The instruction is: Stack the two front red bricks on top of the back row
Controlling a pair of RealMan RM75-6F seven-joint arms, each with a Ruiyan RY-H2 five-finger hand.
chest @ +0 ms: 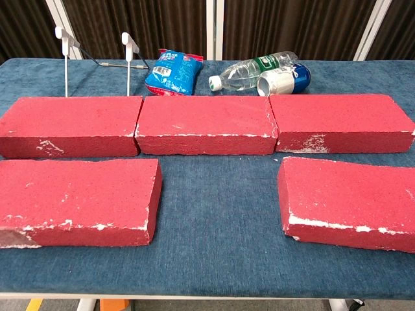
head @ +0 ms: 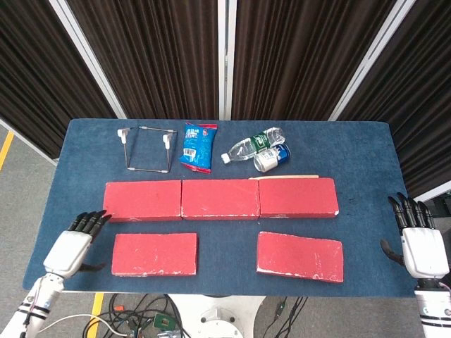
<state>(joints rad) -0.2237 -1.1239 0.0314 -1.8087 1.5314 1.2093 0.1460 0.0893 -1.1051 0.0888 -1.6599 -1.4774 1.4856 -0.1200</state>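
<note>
The left hand (head: 70, 243), fingers spread and empty, sits just left of the front left brick (head: 155, 254), whose long axis runs sideways. The right hand (head: 421, 243), also spread, hangs well right of the front right brick (head: 300, 256).

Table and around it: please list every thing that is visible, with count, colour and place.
Back bricks: 3, red, one row mid-table.
Front bricks: 2, red, near edge, left and right.
Wire rack: 1, metal, back left.
Snack bag: 1, blue, back centre.
Bottle: 1, clear, lying back right.
Can: 1, blue, beside bottle.
Table: 1, blue cloth.
Left hand: open, beside left front brick.
Right hand: open, off right edge.
</note>
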